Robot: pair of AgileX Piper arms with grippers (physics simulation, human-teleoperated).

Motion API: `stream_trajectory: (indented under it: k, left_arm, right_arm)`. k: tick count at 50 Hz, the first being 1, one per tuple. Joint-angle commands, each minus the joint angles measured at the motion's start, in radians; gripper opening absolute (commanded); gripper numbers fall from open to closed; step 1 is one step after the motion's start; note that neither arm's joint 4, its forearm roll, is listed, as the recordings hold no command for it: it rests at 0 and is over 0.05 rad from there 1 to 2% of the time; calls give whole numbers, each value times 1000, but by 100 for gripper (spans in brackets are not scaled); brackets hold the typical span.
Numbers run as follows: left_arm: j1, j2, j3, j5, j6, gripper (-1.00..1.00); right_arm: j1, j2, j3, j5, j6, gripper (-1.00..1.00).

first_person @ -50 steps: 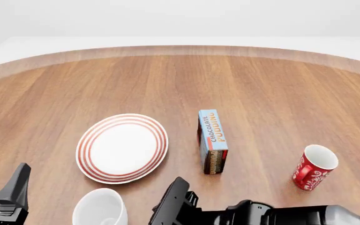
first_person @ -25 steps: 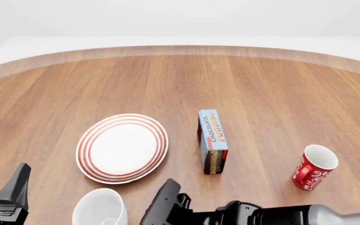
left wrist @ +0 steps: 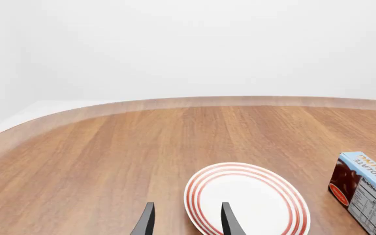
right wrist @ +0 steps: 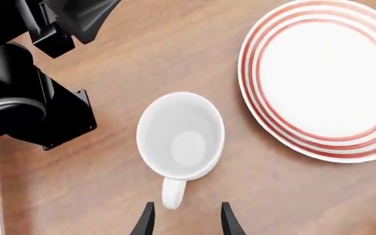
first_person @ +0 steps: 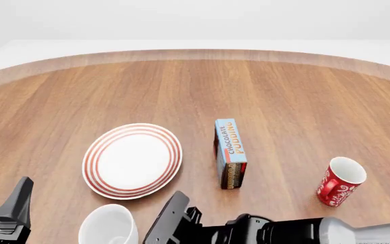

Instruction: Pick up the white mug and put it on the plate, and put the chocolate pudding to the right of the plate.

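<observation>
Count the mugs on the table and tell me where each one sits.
2. The white mug stands at the near edge, just in front of the plate, upright and empty. The red mug stands far to the right, beyond the chocolate pudding. No others show.

white mug point(first_person: 108, 226) cut off, pudding box point(left wrist: 365, 190) cropped

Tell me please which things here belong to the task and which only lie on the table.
Belong to the task:
white mug
plate
chocolate pudding

Only lying there:
red mug
</observation>
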Motion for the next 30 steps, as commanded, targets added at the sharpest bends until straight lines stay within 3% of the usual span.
stream_trajectory:
  k: [1,30]
  left_arm:
    - [0,0,0,0,0,100]
    - [0,0,0,0,0,100]
  right_arm:
    - [-11,17,-20,5,-8,100]
    - [22,102,-53,-19,30,100]
